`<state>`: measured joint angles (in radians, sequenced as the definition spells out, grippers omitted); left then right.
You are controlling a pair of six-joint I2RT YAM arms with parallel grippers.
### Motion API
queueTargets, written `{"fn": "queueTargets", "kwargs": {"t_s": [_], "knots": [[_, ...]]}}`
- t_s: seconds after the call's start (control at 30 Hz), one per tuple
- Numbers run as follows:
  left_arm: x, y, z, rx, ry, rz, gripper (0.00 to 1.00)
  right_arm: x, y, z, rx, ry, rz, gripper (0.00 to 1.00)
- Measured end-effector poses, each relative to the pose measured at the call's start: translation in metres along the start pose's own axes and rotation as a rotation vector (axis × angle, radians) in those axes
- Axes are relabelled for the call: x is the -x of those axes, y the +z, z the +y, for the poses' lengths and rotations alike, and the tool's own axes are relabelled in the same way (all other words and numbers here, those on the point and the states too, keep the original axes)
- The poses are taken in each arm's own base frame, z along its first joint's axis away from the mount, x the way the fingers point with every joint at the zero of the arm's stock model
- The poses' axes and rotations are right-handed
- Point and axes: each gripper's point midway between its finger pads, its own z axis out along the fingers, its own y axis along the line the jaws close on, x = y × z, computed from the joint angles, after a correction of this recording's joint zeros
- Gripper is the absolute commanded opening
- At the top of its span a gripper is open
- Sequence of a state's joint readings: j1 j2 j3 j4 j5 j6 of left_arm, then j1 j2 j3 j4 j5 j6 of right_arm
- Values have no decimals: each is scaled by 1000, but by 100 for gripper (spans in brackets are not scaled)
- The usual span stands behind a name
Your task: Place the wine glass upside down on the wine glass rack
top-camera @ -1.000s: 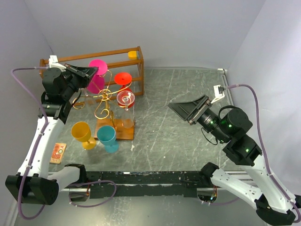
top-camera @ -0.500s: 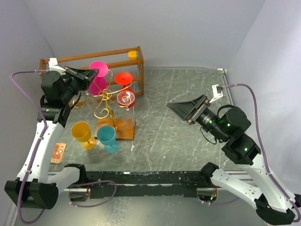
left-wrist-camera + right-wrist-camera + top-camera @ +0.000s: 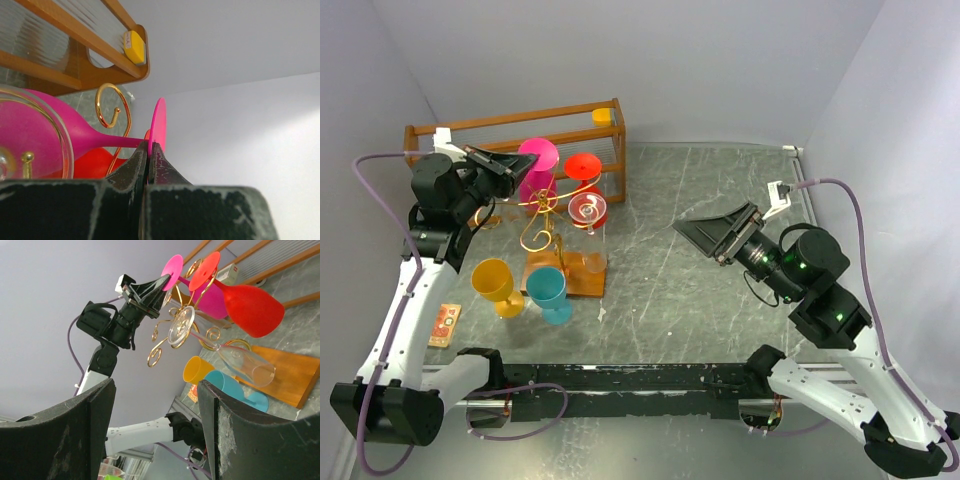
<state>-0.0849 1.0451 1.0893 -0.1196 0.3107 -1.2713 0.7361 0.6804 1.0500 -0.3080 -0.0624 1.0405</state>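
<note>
The gold wire wine glass rack [image 3: 542, 207] stands on its wooden base [image 3: 582, 280] at the left. My left gripper [image 3: 512, 161] is shut on the foot of a magenta wine glass [image 3: 538, 157], held upside down with its bowl among the scroll arms. In the left wrist view the fingers [image 3: 135, 167] pinch the thin foot disc [image 3: 159, 121], and the stem passes a gold scroll [image 3: 101, 113]. A red glass [image 3: 582, 167] and a clear glass [image 3: 587, 208] hang on the rack. My right gripper [image 3: 715, 232] is open and empty, up in the air at the right.
An orange-brown wooden crate [image 3: 470, 127] stands behind the rack with a yellow block [image 3: 604, 115] on it. A yellow glass [image 3: 493, 281] and a teal glass [image 3: 548, 291] stand upright beside the rack's base. A small card [image 3: 443, 325] lies at the left edge.
My left gripper has moved a little right and down with the magenta glass, bringing it closer into the rack's arms. The right arm has barely moved.
</note>
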Motion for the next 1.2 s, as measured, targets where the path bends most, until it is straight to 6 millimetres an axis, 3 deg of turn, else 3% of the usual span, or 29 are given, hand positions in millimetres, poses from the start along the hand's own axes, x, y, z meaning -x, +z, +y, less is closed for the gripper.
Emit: {"fn": "queueTargets", "kwargs": {"t_s": [0.57,0.83,1.2], "knots": [[-10,10,0,-1,-3,84,7,2,-3,-1,0,1,-15,66],[-6,20,-12,-9,25,101,7,2,-1,-6,-23,-7,-16,66],[-5,30,-6,16,41,112,7,2,2,-8,-35,-12,-17,66]]}}
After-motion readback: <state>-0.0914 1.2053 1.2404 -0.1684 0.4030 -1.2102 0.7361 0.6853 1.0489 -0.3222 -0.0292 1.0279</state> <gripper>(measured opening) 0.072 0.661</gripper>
